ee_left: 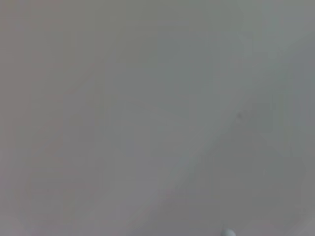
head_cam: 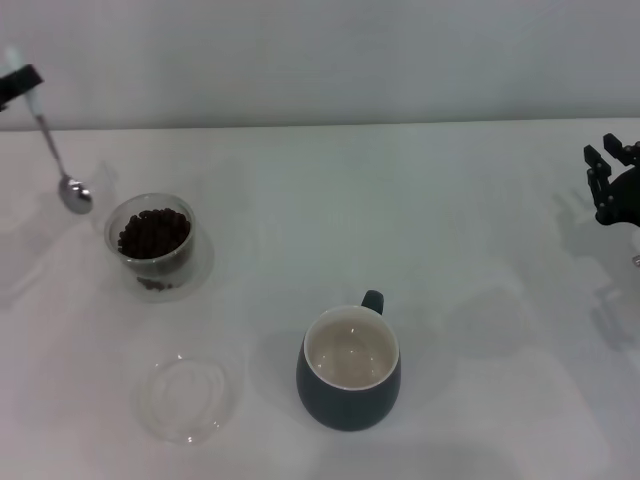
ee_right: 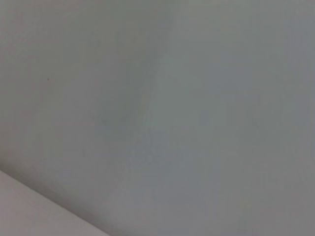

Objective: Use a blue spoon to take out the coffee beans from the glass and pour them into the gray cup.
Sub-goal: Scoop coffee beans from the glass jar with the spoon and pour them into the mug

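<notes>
Left end effector (head_cam: 20,84) closed on upper end of blue spoon (head_cam: 60,165), at far left of worktop (head_cam: 450,200), raised behind and left of glass (head_cam: 152,243). Spoon hanging bowl-down, bowl just left of glass rim, apart from it. Coffee beans (head_cam: 154,232) inside glass. Gray cup (head_cam: 349,368) well right of glass and nearer, handle pointing away. Clear saucer (head_cam: 188,396) directly in front of glass. Right end effector (head_cam: 612,183) far right of glass, fingers spread, holding nothing.
</notes>
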